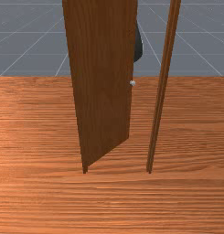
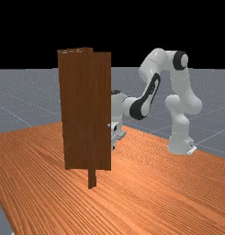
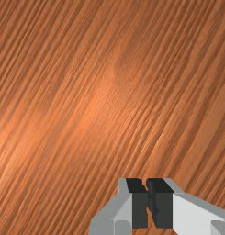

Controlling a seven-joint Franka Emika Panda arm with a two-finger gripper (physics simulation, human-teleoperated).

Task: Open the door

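In the far view the gripper [image 2: 114, 147] hangs beside the door's knob edge, on the arm's side, partly hidden by the door [image 2: 86, 110]. The wrist view has the gripper [image 3: 147, 197] with its two dark pads together and nothing held. The brown door [image 1: 102, 82] stands ajar in the front view, turned from the left post back toward the arm, its free edge apart from the right post [image 1: 158, 109]. A small pale knob [image 1: 132, 83] sits at that free edge; the far view has the knob [image 2: 109, 125] near the hand. Contact between hand and door cannot be told.
The wooden table [image 1: 113, 201] spreads under the door and frame. A frame post's foot [image 2: 92, 180] reaches below the door in the far view. The arm's base [image 2: 180, 146] stands at the far view's right. Bare wood [image 3: 86, 92] lies under the hand.
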